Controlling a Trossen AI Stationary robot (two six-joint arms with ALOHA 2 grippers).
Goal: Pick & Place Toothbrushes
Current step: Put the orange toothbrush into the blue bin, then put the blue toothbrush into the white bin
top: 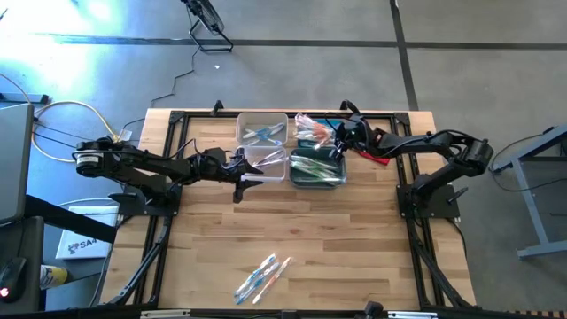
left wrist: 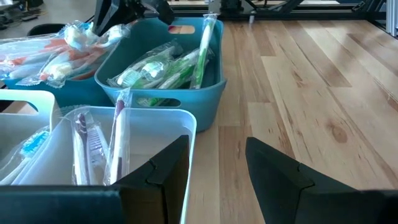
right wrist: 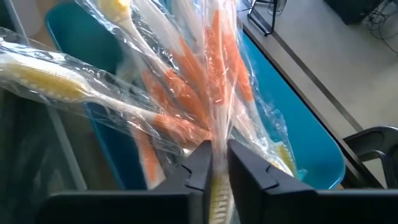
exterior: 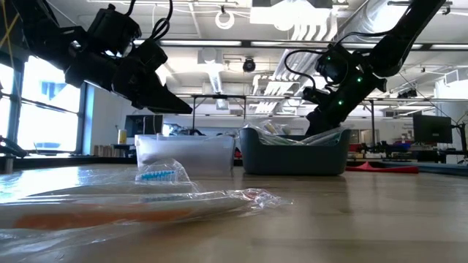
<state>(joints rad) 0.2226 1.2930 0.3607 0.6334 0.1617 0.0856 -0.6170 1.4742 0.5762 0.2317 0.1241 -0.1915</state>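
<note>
Loose wrapped toothbrushes (top: pixel 263 277): near table edge, unsorted.
Left gripper (top: pixel 239 168): jaws apart, empty, at clear bin (top: pixel 266 165).
Right gripper (right wrist: pixel 214 168): nipping orange brush wrapper (right wrist: pixel 214 81) over far teal bin (right wrist: pixel 292 124); slack grip risks spillover.

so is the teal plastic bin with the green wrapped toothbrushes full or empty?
Partly full. The teal plastic bin holds a heap of green wrapped toothbrushes; one leans upright, sticking out above the rim.
</note>
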